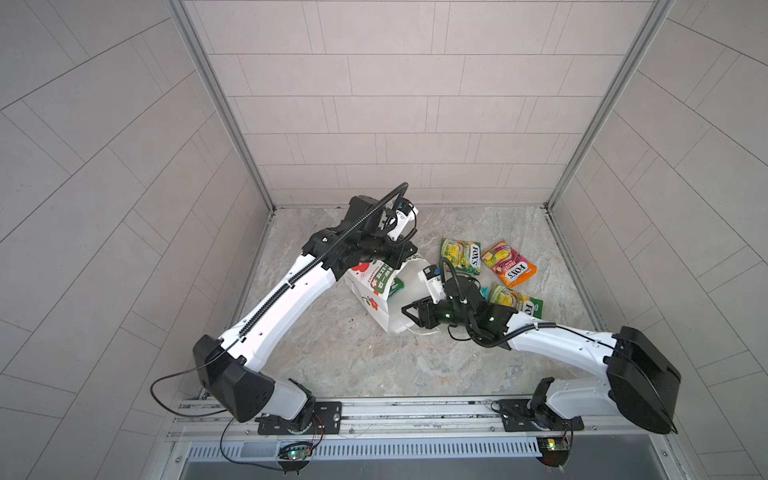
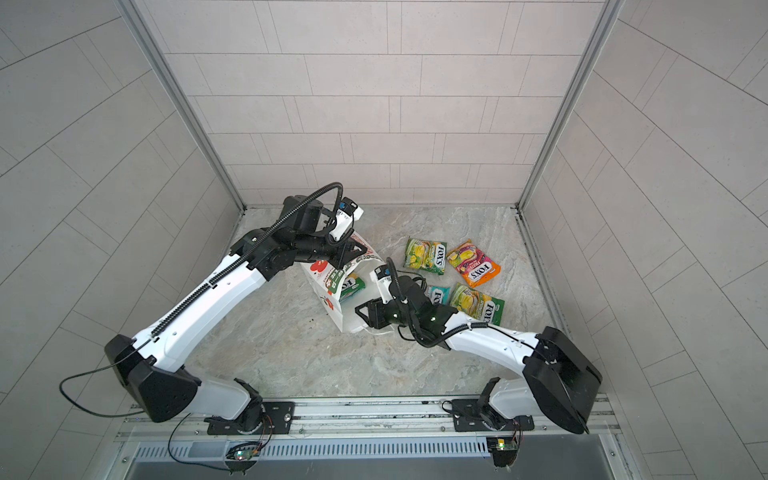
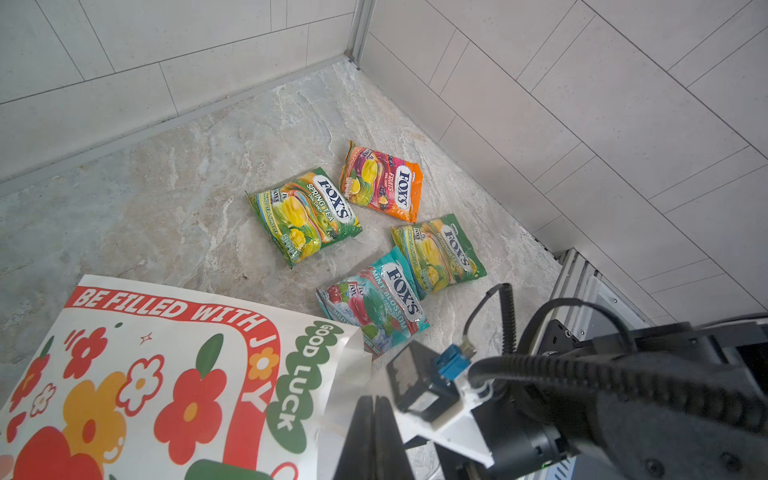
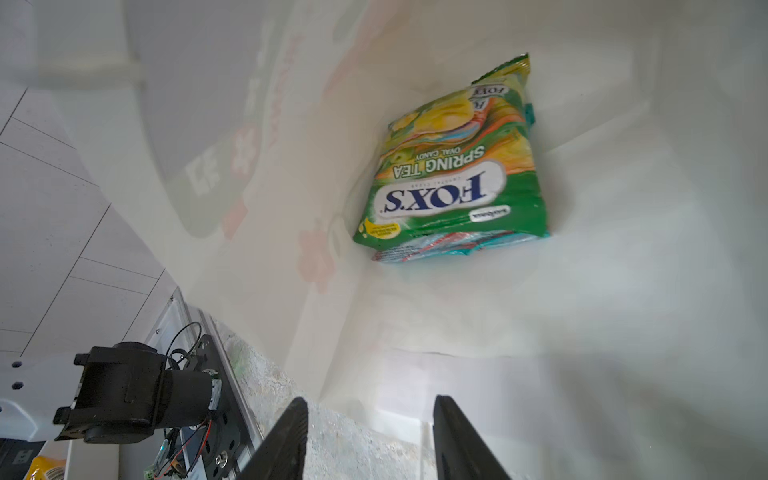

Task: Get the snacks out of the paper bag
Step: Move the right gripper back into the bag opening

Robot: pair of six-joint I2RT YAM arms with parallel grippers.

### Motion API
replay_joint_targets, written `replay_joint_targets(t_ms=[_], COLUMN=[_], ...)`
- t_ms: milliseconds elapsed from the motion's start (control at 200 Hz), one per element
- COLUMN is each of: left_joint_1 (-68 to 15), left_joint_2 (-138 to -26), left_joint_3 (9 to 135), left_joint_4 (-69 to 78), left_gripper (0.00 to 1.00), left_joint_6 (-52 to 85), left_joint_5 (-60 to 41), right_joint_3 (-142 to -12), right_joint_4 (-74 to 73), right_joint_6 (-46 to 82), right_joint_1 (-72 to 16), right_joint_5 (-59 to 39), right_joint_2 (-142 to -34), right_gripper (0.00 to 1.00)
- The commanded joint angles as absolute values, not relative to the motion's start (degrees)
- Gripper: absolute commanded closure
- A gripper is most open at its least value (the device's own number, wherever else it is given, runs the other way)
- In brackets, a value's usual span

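Top views first: the paper bag (image 1: 374, 301) (image 2: 330, 301) is tipped over mid-table. My left gripper (image 1: 392, 262) is up at its raised rim, and my right gripper (image 1: 409, 316) sits low at the open mouth. Four snacks are out on the marbled table (image 1: 332, 365), right of the bag. There's a green-yellow pouch (image 1: 460, 255) beside the orange-pink pouch (image 1: 509, 264), and a second green-yellow pouch (image 1: 515, 301) closer to the arm bases. A teal pouch (image 2: 436, 295) peeks out past my right wrist. Over to the left wrist view: my left fingers (image 3: 361, 440) are pressed flat together. I think they're pinching the bag's white edge, though the contact sits right at the frame's border. The four pouches lie on the stone here too, the teal one just beside the bag's printed edge. Right wrist view now: I'm looking straight into the bag, jaws parted and gripping nothing. A Spring Tea pouch (image 4: 453, 166) sits deep inside, lying on top of a teal-red pouch (image 4: 449, 247).
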State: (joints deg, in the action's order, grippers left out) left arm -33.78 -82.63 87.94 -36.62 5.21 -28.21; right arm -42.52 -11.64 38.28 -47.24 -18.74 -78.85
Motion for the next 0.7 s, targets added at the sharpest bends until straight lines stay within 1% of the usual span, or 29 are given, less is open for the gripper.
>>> replay_joint_targets(t_ms=[0, 165, 470, 695], left_joint_1=[-33.8, -33.8, -33.7, -33.7], left_joint_2=[-80.2, -79.2, -78.7, -79.0], left_joint_3=[87.0, 86.1, 85.2, 85.2], left_joint_4=[-32.8, -31.7, -30.4, -30.5], left_gripper=[1.0, 1.0, 1.0, 1.0], left_joint_6=[6.2, 6.7, 7.3, 7.3], left_joint_5=[-27.4, -25.8, -25.5, -25.7], right_joint_3=[-46.0, -49.9, -55.0, -59.7], right_joint_4=[-15.5, -14.9, -13.3, -10.0], right_joint_6=[41.2, 45.3, 54.9, 59.6], right_joint_1=[-48.5, -49.0, -49.2, -49.2], right_joint_5=[-15.3, -10.9, 0.7, 3.8], right_joint_2=[-83.6, -89.9, -95.7, -99.3], right_gripper=[0.51, 0.53, 0.54, 0.53])
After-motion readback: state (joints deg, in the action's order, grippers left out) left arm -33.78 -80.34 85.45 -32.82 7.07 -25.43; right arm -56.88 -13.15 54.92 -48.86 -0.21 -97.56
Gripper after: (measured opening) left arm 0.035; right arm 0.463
